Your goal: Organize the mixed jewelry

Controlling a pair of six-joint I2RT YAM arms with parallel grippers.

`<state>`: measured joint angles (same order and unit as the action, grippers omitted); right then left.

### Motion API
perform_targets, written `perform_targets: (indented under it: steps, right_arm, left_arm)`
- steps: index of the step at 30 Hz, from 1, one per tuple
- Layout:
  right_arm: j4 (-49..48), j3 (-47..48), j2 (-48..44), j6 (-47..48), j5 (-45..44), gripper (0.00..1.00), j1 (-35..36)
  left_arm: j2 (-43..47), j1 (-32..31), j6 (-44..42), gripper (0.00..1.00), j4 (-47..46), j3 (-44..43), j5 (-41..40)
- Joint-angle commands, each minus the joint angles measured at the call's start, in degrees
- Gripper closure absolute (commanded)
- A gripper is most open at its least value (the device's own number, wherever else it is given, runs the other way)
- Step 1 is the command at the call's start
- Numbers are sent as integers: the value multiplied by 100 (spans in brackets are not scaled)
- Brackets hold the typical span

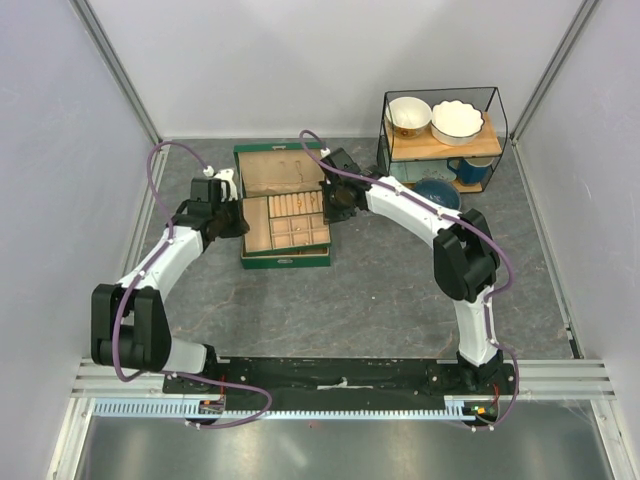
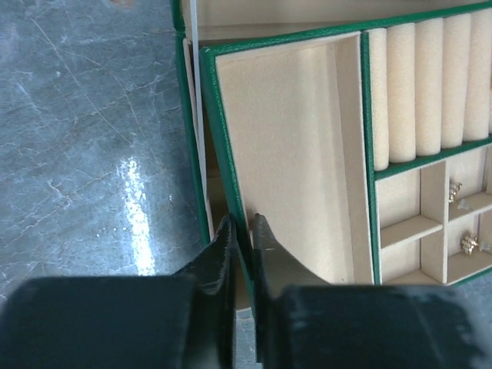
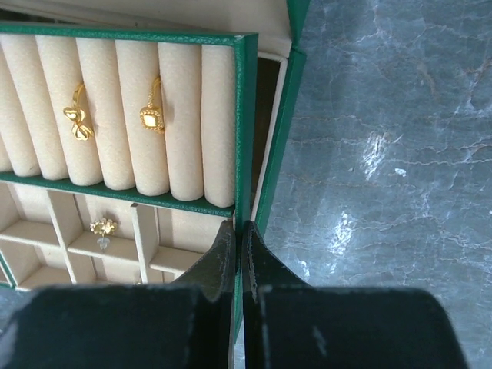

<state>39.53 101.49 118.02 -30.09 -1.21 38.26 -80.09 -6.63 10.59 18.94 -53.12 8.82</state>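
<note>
A green jewelry box (image 1: 285, 262) lies open, with a tan insert tray (image 1: 256, 225) in it. My left gripper (image 1: 238, 222) is shut on the tray's green left wall (image 2: 223, 146). My right gripper (image 1: 333, 203) is shut on the tray's right wall (image 3: 245, 115). Two gold rings (image 3: 78, 123) (image 3: 151, 115) sit in the ring rolls. A gold stud (image 3: 102, 226) lies in a small compartment; one more stud shows in the left wrist view. The tray's large left compartment (image 2: 292, 154) holds nothing. The silvery bangle is out of view.
The box's lid (image 1: 280, 168) stands open at the back. A black wire shelf (image 1: 500, 120) at the back right holds two bowls (image 1: 458, 120) and a blue mug (image 1: 470, 170). A blue bowl (image 1: 437, 192) sits by the right arm.
</note>
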Motion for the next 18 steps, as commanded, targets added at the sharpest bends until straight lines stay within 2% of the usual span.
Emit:
perform_targets:
  steps: [1, 5, 8, 9, 13, 18]
  right_arm:
    - [-420, -15, -508, -138, 297, 100, 15]
    - [-490, -112, -622, -147, 420, 100, 15]
    - [-569, -226, -692, -138, 508, 84, 23]
    - [-586, -235, -718, -129, 517, 71, 24]
    - [-604, -306, -789, -85, 491, 60, -11]
    - [-613, -358, -859, -41, 455, 57, -64]
  left_arm:
    - [-85, -66, -277, 98, -189, -128, -170]
    - [-173, -66, -382, 99, -145, -233, -153]
    - [-269, -66, -443, 98, -31, -391, -100]
    - [-313, -66, -452, 99, 30, -444, -108]
    - [-550, -75, -523, 99, 241, -734, -126]
    - [-771, -75, -453, 99, 277, -840, -135]
